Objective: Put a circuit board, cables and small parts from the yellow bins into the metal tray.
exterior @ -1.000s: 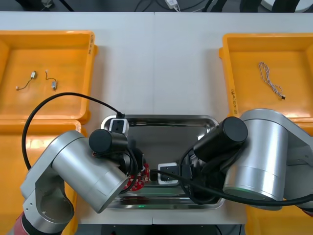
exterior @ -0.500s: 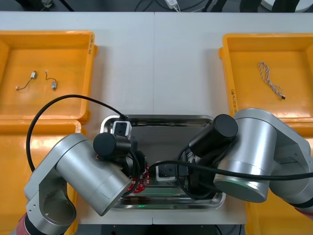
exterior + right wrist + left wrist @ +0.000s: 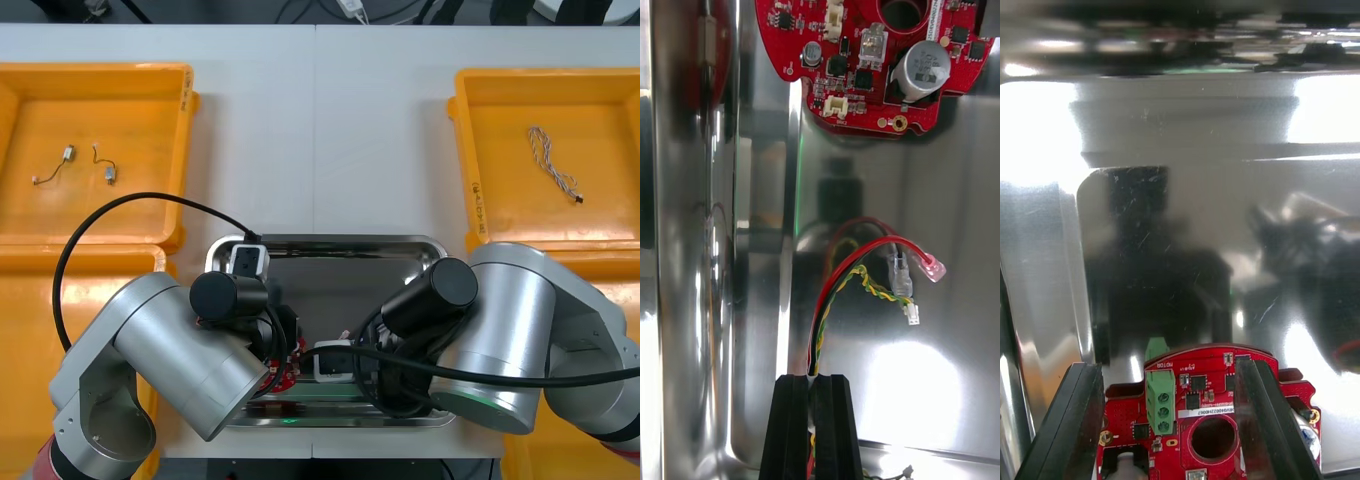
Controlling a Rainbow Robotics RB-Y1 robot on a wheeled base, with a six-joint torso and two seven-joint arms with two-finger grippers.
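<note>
I moved the right gripper (image 3: 811, 382) deeper into the metal tray (image 3: 340, 285), clamped on the red and yellow cable (image 3: 872, 285). The circuit board (image 3: 865, 67) lies inside, the left gripper (image 3: 1166, 375) stands apart, and the small parts (image 3: 108, 174) remain.

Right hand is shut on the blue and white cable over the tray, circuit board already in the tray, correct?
No: the right hand holds the red and yellow cable, per the right wrist view. The circuit board is indeed in the metal tray.
</note>
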